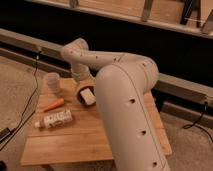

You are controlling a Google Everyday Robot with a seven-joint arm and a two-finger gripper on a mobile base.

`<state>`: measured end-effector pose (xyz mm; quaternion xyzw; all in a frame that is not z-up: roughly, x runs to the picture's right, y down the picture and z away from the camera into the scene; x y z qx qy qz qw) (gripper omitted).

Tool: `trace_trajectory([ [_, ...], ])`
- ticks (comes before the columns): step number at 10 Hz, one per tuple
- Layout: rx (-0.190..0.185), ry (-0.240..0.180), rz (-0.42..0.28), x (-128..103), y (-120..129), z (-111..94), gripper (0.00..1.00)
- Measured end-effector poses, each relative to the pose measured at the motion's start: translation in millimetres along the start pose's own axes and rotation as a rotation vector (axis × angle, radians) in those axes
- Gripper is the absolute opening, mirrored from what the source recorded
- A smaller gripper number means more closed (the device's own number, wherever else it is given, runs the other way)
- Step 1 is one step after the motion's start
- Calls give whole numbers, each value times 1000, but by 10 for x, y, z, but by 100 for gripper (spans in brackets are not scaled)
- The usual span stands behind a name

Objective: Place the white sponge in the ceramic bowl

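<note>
- Camera view looks down past the robot's large white arm (pixel 127 100), which fills the middle and right and hides much of the wooden table (pixel 75 142) behind it.
- The gripper (pixel 86 86) is at the end of the arm, low over the back middle of the table, right at the ceramic bowl (pixel 80 93); its fingers are hidden by the wrist and the arm, so I cannot tell whether the jaws are apart or together.
- The white sponge (pixel 88 96) shows as a pale rounded block lying inside the dark bowl, tilted against its rim on the near side; whether the gripper touches it cannot be made out.
- Only the left part of the bowl's rim is visible; the arm covers the rest.
- A translucent white plastic cup (pixel 52 82) stands upright near the table's back left corner, well apart from the bowl.
- An orange carrot-like object (pixel 54 105) lies flat between the cup and a bottle.
- The bottle (pixel 56 119) lies on its side near the left front, pale with a label; the writing on it is too blurred to read.
- A black cable (pixel 27 102) runs down the floor to the left of the table, its lower end cut off by the frame.
- The table's right edge shows to the right of the arm.
</note>
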<state>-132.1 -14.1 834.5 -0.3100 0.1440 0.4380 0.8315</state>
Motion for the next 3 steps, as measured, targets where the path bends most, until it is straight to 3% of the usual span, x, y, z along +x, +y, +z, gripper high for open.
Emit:
trace_trajectory([
  [1, -25, -3, 1, 22, 54, -105, 80],
  [3, -37, -4, 2, 37, 69, -152, 80],
])
